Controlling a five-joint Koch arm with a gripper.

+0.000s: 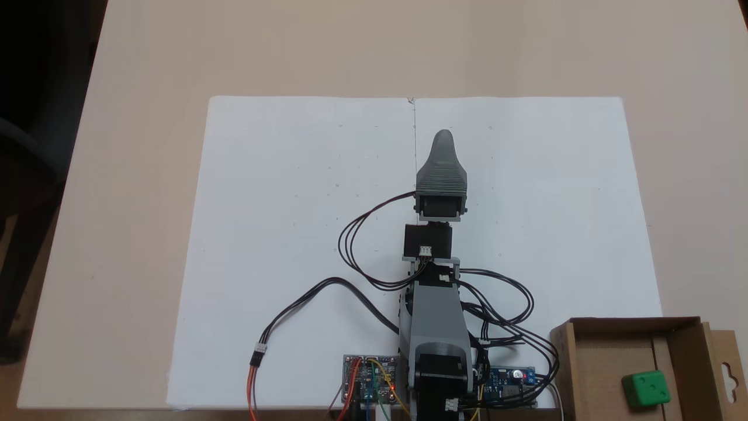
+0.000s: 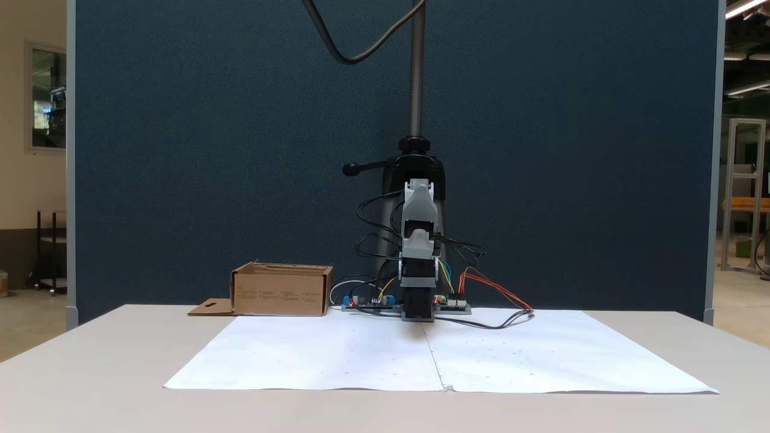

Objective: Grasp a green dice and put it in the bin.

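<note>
One arm, one die, one box on my bench, listed left to right from the top-down fixed view. White paper sheets point(image 1: 310, 245): two, butted at a centre seam, flat on a beige table point(image 1: 146, 70). Koch arm: centre, folded forward along the seam, wires looping from its base boards. Gripper point(image 1: 443, 140): I see a single grey tip, jaws stacked one behind the other, so whether it is parted or closed I cannot tell; it holds nothing. Bin point(image 1: 590, 345): lower right, brown cardboard, low walls, slotted flap. Green dice point(image 1: 646, 389): already lying inside the bin, near its front. Handling, as I judge it: light, rigid plastic, probably slick; pinch across two opposite flat faces. Room, from the front-facing fixed view: dark blue partition behind, camera pole clamped at the rear, bin point(image 2: 281, 290) left of the arm.
</note>
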